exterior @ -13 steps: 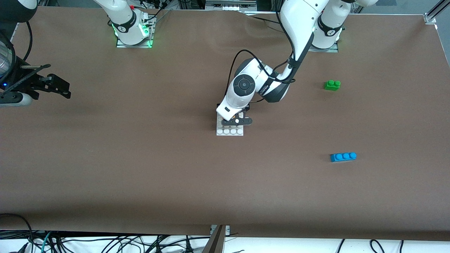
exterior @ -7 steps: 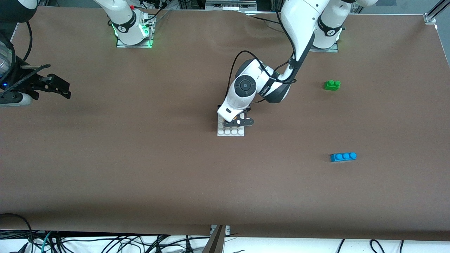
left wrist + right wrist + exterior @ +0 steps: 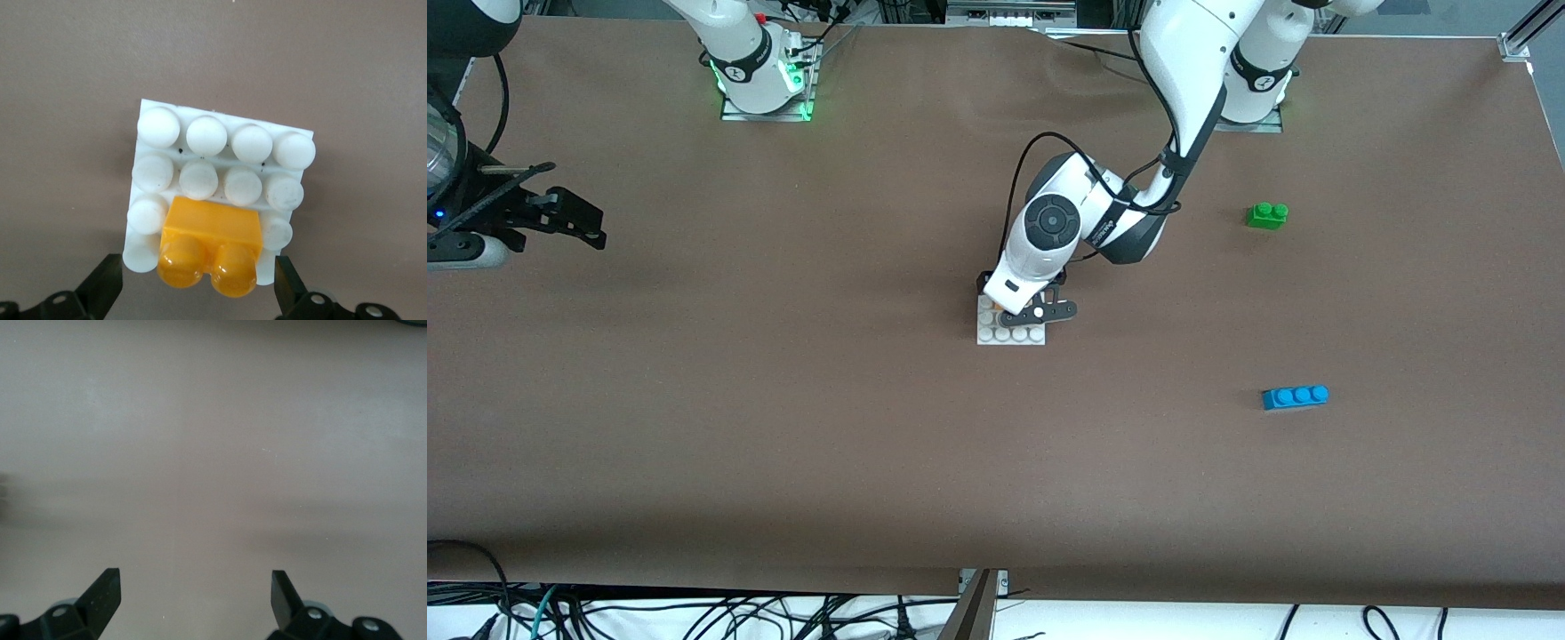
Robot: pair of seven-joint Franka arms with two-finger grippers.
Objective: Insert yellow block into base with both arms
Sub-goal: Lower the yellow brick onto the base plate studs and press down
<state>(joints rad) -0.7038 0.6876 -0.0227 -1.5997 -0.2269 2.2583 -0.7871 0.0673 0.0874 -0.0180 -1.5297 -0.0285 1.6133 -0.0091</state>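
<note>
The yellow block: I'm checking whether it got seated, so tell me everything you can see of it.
The yellow block is a small orange-yellow brick of glossy plastic with two round studs on top. It sits upright on the white studded base, at one edge of it, apparently pressed onto its studs. The left gripper hangs over it, fingers open on either side, not touching it. Nothing else touches it.

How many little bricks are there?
3. The yellow block sits on the base; the green brick and blue brick lie toward the left arm's end, blue nearer the camera.
</note>
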